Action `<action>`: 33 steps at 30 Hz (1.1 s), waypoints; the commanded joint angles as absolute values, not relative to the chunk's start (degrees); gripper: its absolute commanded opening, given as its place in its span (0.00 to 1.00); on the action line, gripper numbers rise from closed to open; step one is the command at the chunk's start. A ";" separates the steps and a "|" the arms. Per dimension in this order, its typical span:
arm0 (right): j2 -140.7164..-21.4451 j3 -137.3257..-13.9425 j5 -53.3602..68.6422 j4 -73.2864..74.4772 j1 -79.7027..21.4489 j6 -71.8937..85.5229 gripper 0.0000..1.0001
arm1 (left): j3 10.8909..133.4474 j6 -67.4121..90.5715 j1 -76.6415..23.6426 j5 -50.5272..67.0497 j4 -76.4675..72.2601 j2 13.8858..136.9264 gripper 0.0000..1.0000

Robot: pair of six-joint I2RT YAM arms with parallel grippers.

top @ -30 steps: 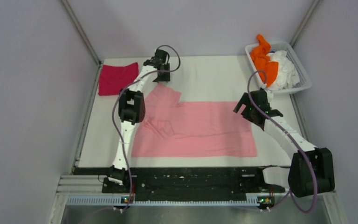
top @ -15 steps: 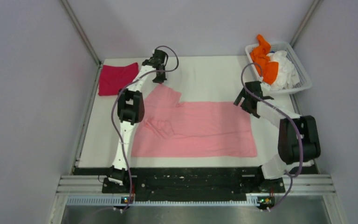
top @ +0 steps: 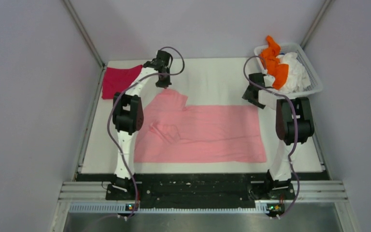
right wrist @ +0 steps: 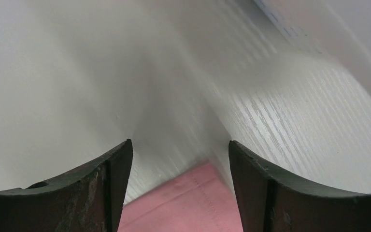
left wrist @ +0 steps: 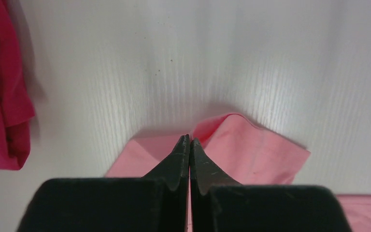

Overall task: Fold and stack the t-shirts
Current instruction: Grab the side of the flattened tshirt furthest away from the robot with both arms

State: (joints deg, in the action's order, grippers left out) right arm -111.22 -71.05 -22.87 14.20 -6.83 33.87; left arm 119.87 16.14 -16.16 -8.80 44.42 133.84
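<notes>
Left gripper (left wrist: 189,139) thinly pinches a sleeve of the pink shirt (top: 207,133), which may slip; right gripper (right wrist: 178,143), wide, could miss the corner below.

L wrist view: deep magenta-red cotton t-shirt (left wrist: 2,87), cut off at left edge. Large light-pink cotton t-shirt (left wrist: 251,150), part hidden behind pressed-together fingers of black left gripper (left wrist: 189,142), rest cut at bottom edge.
R wrist view: pink shirt, corner only, cut at bottom edge. White strip (right wrist: 328,34) upper right, blurred, not identifiable.
Top view: crumpled white cloth (top: 294,72) & orange cloth (top: 274,60) in white slatted plastic basket (top: 311,91); no. of garments not determinable, lower parts behind basket wall.
</notes>
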 commanded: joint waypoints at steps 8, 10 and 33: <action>-108.41 -65.67 -19.51 12.75 -6.34 34.06 0.51 | 113.83 16.99 -16.96 -6.23 40.92 124.68 0.00; -107.32 -64.87 -19.30 13.04 -6.36 33.66 0.49 | 113.42 17.63 -16.94 -5.59 41.92 124.03 0.00; -97.51 -61.95 -20.21 14.28 -6.56 30.24 0.00 | 86.50 22.40 -17.67 -0.93 34.82 102.25 0.00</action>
